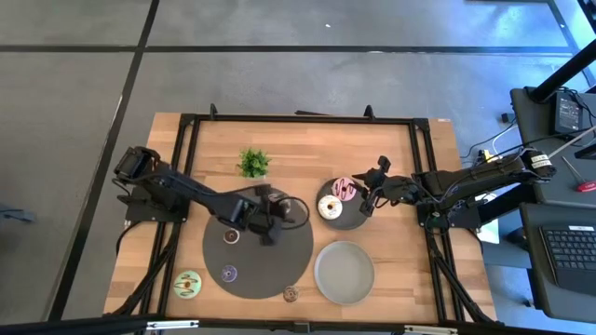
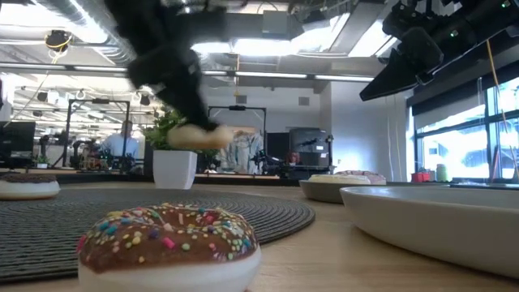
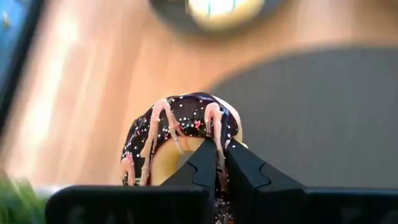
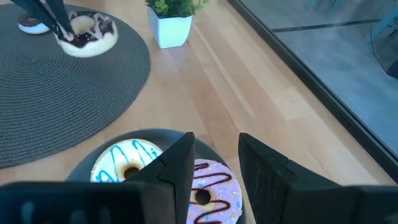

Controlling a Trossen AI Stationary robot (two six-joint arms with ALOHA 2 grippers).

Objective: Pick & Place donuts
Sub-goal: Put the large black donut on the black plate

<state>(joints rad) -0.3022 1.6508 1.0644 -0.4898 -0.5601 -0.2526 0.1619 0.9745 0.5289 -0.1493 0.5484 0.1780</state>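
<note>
Wooden table under you: your left hand is clamped through a chocolate-iced donut over the round mat, ready to carry, while your right hand, fingers apart, hovers above two plated donuts.

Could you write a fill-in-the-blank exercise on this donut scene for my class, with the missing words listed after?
1. The left gripper is shut on a donut with dark icing, over the round dark ____.
2. The right gripper hangs open above a grey plate that holds ____ donuts.
3. The other grey plate holds ____ donuts.
4. The small green plant stands in a ____ pot.

Missing words: mat; two; no; white
</note>
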